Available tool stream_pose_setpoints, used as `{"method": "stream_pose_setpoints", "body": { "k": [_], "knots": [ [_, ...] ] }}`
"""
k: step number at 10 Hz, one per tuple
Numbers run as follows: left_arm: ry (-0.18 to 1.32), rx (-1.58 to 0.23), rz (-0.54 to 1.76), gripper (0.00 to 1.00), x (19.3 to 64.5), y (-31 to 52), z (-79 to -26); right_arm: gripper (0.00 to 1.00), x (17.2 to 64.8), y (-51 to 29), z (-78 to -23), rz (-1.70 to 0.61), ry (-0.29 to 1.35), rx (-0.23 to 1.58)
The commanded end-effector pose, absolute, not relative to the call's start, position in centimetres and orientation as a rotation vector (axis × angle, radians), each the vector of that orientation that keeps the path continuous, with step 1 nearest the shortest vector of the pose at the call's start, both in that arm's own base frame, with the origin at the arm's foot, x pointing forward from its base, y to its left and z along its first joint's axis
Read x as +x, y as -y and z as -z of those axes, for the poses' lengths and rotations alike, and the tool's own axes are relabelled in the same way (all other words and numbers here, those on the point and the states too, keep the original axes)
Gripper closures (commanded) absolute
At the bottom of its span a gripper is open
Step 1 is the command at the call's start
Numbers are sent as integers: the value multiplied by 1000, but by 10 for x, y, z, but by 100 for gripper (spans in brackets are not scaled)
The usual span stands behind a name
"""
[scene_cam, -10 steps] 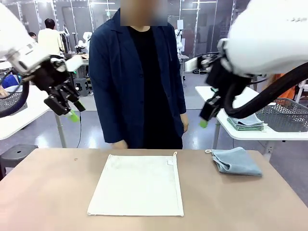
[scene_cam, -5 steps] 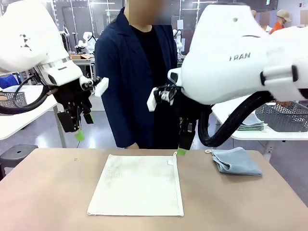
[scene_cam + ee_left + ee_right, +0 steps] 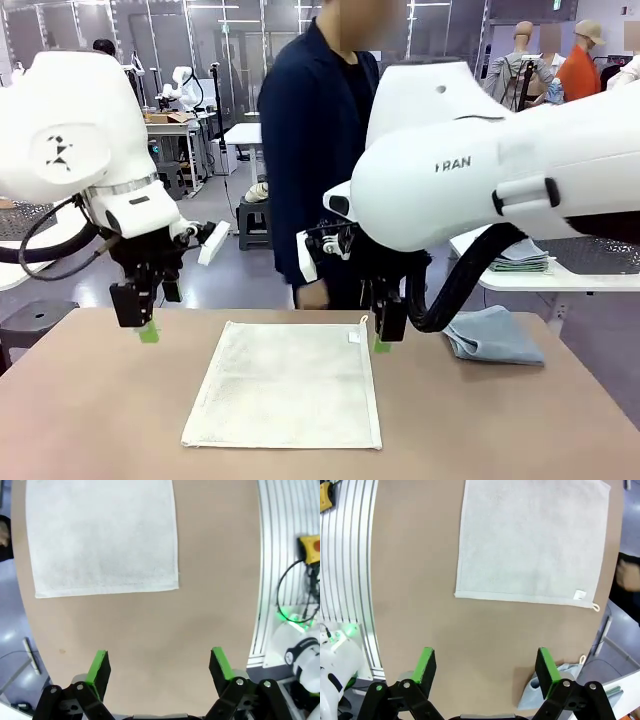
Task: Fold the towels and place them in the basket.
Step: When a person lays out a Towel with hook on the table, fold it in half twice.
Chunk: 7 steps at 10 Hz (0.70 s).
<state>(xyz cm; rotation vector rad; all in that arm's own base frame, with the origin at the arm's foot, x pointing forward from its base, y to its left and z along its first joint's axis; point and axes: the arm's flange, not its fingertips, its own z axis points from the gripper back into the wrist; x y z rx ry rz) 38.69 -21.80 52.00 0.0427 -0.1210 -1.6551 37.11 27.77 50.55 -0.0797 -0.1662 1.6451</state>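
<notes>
Cream towel (image 3: 285, 385) lies flat and unfolded mid-worktop, one layer, nr square, so no clear long axis; its sides run roughly far-to-near. It sits between the two arms: left fingers (image 3: 148, 330) hang high over bare worktop (image 3: 90, 420) beyond the towel's far-left corner, clearly apart from it; right fingers (image 3: 381, 343) are just beside the far-right corner, by the loop (image 3: 363, 319) and small label (image 3: 353, 338), so the right arm is nearer. Both pairs spread wide, nothing between them; in each wrist view the towel's side edge runs across ahead of the tips. Judgement: fold not begun, next move prob. each arm pinching a far corner and carrying it to the near edge; left needs to shift inward first. Grey-blue towel (image 3: 493, 335) rests bunched at the far-right of the worktop, just right of the right arm. Surface smooth, tan, plenty of room near side. Person (image 3: 315, 150) stands at the far edge, close behind the towel
</notes>
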Motion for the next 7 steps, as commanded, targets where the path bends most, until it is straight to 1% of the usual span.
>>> {"method": "stream_pose_setpoints", "body": {
  "k": [1, 2, 3, 7],
  "knots": [
    [177, 127, 1618, 0, 374, 220, -514, 0, 378, -281, -503, -1627, 136, -103],
    [188, 153, 1581, 0, 373, 221, -513, 0, 380, -280, -501, -1606, 140, -92],
    [136, 64, 1648, 0, 381, 220, -517, 0, 374, -279, -500, -1645, 153, -82],
    [136, 64, 1648, 0, 381, 220, -517, 0, 376, -279, -498, -1643, 148, -81]
  ]
}}
